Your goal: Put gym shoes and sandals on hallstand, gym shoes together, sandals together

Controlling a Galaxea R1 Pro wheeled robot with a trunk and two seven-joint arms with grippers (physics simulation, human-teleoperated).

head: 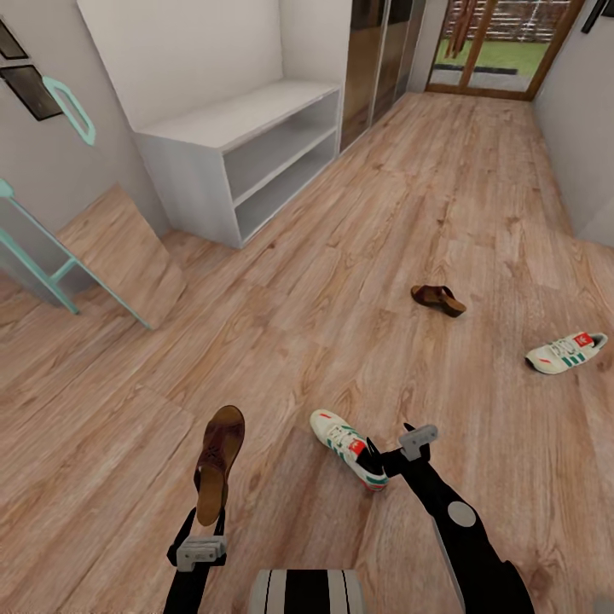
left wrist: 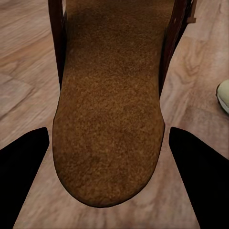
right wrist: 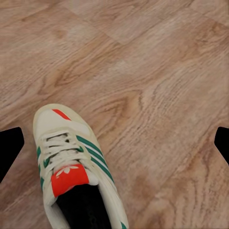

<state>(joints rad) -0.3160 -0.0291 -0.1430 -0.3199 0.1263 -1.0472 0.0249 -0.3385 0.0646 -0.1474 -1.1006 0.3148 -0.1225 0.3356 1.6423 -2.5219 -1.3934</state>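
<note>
Nearest, at the left, the left gripper [head: 205, 522] holds one sandal [head: 220, 462] by its heel end, tan footbed showing, lifted above the corridor floor [head: 281, 341]. Further right, the right gripper [head: 381, 461] has its fingers spread wide at the heel of a gym shoe [head: 347, 447] that lies on the planks. Beyond, the second sandal [head: 438, 299] and second gym shoe [head: 566, 351] lie on the floor, well apart. The hallstand [head: 243, 153] stands far left, shelves bare.
</note>
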